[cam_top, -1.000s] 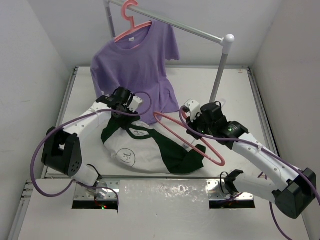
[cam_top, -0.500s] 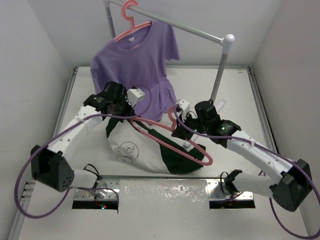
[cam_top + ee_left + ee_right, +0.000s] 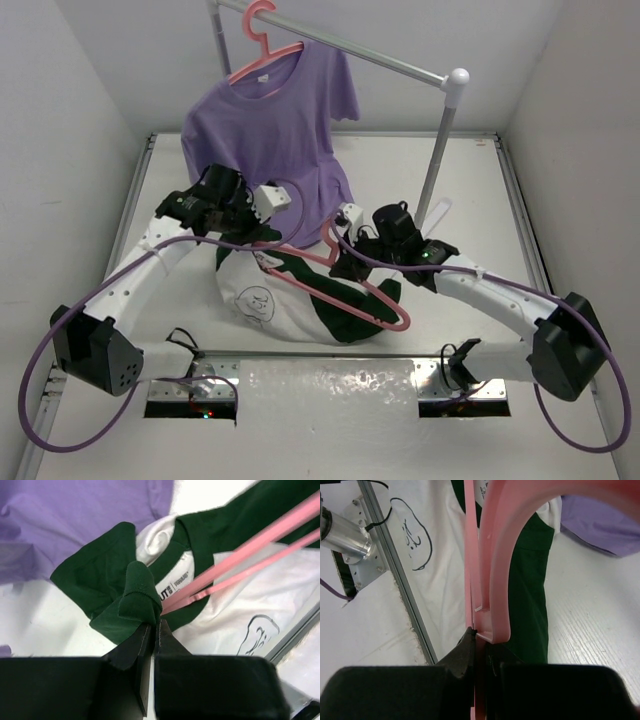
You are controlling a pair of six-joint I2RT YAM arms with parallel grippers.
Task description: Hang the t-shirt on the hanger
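While both end effectors grip, the hanger meets the t-shirt's collar.
The t-shirt [image 3: 290,310] lies bunched on the tabletop [image 3: 470,190] near the front edge between the arms, just below the hanging purple t-shirt [image 3: 270,130]. The left end effector [image 3: 155,626] is clamped on a fold of its dark green collar fabric. The right end effector [image 3: 479,639] is closed on the pink hanger [image 3: 495,580], which slants across the white body, with one end reaching the neck opening beside the label.
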